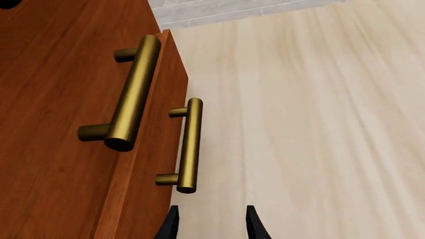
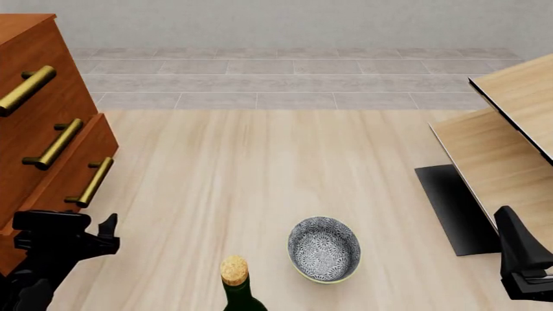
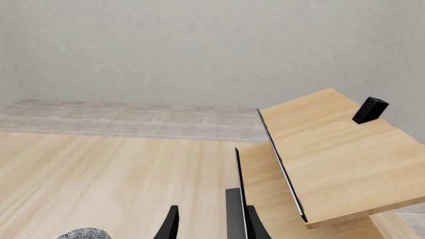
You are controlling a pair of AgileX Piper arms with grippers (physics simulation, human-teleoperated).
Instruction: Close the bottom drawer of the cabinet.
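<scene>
The cabinet point(image 2: 35, 58) is reddish-brown wood and stands at the far left of the table with three brass bar handles. Its bottom drawer point(image 2: 61, 186) sticks out a little past the two above; its handle point(image 2: 93, 181) is the lowest one. My left gripper point(image 2: 105, 233) hovers just in front of and below that handle, apart from it. In the left wrist view the open fingers point(image 1: 171, 225) point past the smaller handle point(image 1: 189, 144), with a larger handle point(image 1: 133, 94) closer to the camera. My right gripper point(image 2: 519, 259) is open at the far right, holding nothing.
A patterned bowl point(image 2: 324, 249) and a corked dark bottle point(image 2: 233, 282) stand near the table's front middle. Pale wood furniture with black edging point(image 2: 509, 142) and a black panel point(image 2: 454, 207) occupy the right side, close ahead of the right gripper point(image 3: 212, 226).
</scene>
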